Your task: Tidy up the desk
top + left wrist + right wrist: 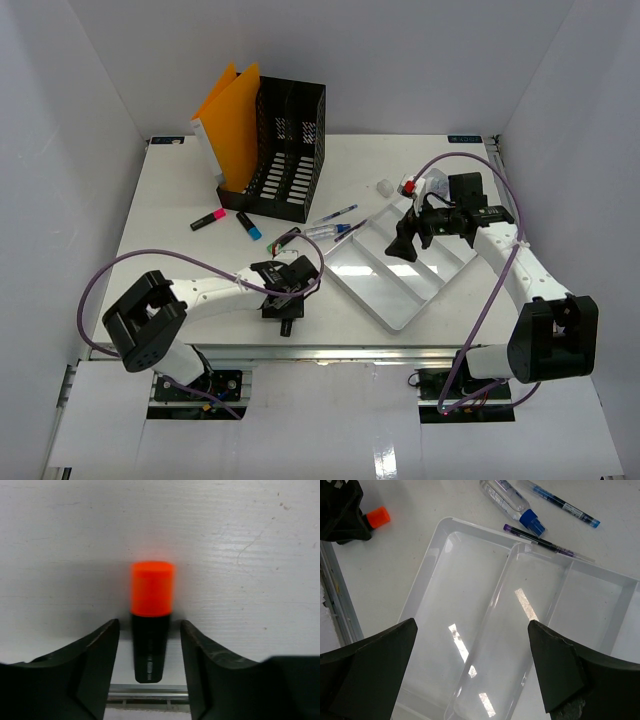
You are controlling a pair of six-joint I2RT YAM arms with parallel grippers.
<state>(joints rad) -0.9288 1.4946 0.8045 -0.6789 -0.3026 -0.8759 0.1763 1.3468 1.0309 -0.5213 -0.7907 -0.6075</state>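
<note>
The desk (180, 190) is a white tabletop with a metal rail (150, 690) along its near edge. My left gripper (284, 310) is low at that edge. In the left wrist view it (150, 625) is open around a black highlighter with an orange cap (152, 592) that lies on the desk, with a gap on each side. My right gripper (403, 247) hovers open and empty over a clear white compartmented tray (385, 300). In the right wrist view it (472, 624) is above the tray's long compartments (435, 570).
A black file holder (290, 150) with orange folders (235, 120) stands at the back. A pink highlighter (207, 220) and a blue one (250, 226) lie in front of it. A small blue-capped bottle (512, 500), a blue pen (565, 502) and a purple pen (545, 540) lie by the tray.
</note>
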